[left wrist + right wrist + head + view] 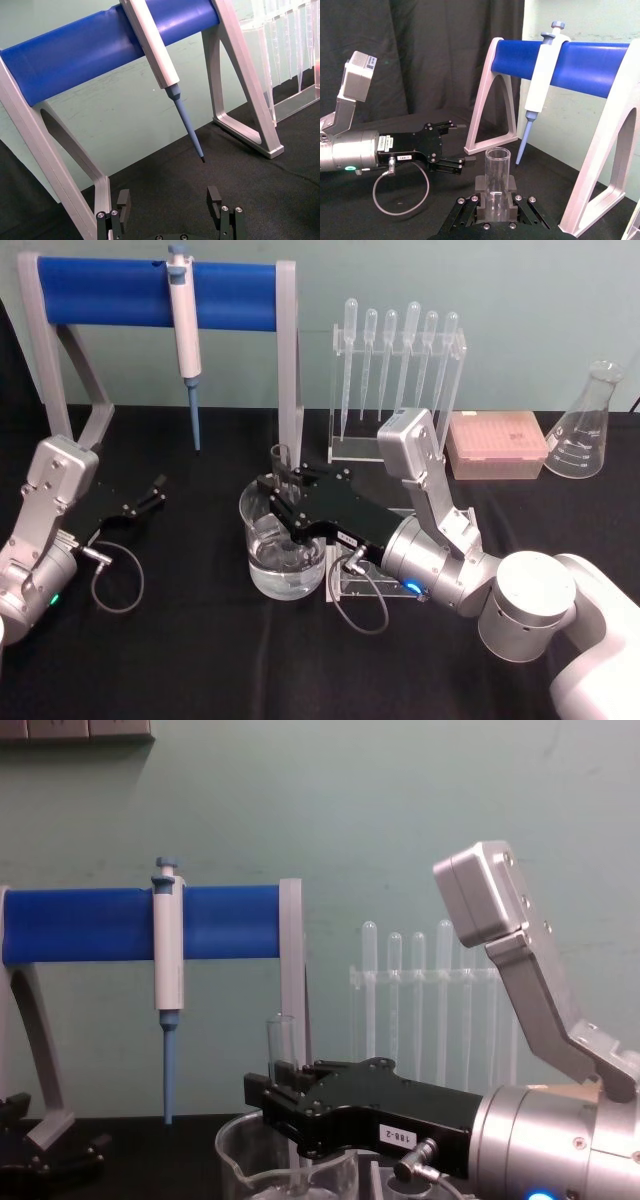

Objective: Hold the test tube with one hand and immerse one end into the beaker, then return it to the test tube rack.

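The test tube (pixel 281 462) stands upright over the beaker (pixel 256 565). Its open top sticks up above the right gripper (pixel 285 490). Its lower end is hidden under the black gripper in the head view. In the chest view it is only a blur behind the beaker's glass, so I cannot tell if it touches the clear liquid at the bottom of the beaker. The right gripper reaches in from the beaker's right side and hangs over the beaker's rim. Its two flat fingers pinch the tube, one on each side, a little below the tube's top.

A small white label (pixel 397 1132) on the right gripper reads "188-2".

The left gripper (pixel 152 494) sits well to the left of the beaker, low over the black table. Its fingers are spread wide with nothing between them.

Behind the beaker stands a stand with a blue bar (pixel 130 285), and a white pipette (pixel 185 330) hangs on it. Behind the beaker and to its right is a clear rack of thin pipettes (pixel 400 380). Farther right are a pink box (pixel 496 445) and a glass flask (pixel 585 425), whose marks are too small to read
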You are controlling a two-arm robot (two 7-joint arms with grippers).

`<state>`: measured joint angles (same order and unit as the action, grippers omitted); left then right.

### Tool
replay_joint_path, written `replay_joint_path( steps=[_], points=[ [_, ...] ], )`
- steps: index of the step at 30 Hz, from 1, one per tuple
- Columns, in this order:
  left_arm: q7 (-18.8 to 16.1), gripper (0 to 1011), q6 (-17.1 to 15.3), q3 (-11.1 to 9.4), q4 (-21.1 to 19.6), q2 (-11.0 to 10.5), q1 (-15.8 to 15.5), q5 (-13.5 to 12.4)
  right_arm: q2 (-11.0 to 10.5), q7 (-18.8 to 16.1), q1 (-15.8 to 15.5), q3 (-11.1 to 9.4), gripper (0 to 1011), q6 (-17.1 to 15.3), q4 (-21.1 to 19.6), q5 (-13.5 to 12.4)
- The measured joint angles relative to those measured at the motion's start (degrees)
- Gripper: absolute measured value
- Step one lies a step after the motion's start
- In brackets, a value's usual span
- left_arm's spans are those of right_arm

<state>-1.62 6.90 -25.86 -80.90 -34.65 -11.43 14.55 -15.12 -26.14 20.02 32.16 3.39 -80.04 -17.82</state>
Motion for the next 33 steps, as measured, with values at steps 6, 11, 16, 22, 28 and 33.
replay_joint_path(
  steps=[6, 11, 16, 22, 28, 33],
  points=[
    [0.00, 1000, 0.00, 0.00, 0.00, 0.00, 0.00, 0.00, 0.00, 0.00, 0.00, 0.00, 225, 0.00, 0.00, 0.00],
    [0.00, 1000, 0.00, 0.00, 0.00, 0.00, 0.00, 0.00, 0.00, 0.00, 0.00, 0.00, 225, 0.00, 0.00, 0.00],
    [0.00, 1000, 0.00, 0.00, 0.00, 0.00, 0.00, 0.00, 0.00, 0.00, 0.00, 0.00, 225, 0.00, 0.00, 0.00],
    [0.00, 1000, 0.00, 0.00, 0.00, 0.00, 0.00, 0.00, 0.00, 0.00, 0.00, 0.00, 225, 0.00, 0.00, 0.00],
    [0.00, 1000, 0.00, 0.00, 0.00, 0.00, 0.00, 0.00, 0.00, 0.00, 0.00, 0.00, 225, 0.00, 0.00, 0.00],
    [0.00, 1000, 0.00, 0.00, 0.00, 0.00, 0.00, 0.00, 0.00, -0.01, 0.00, 0.00, 226, 0.00, 0.00, 0.00]
  ],
)
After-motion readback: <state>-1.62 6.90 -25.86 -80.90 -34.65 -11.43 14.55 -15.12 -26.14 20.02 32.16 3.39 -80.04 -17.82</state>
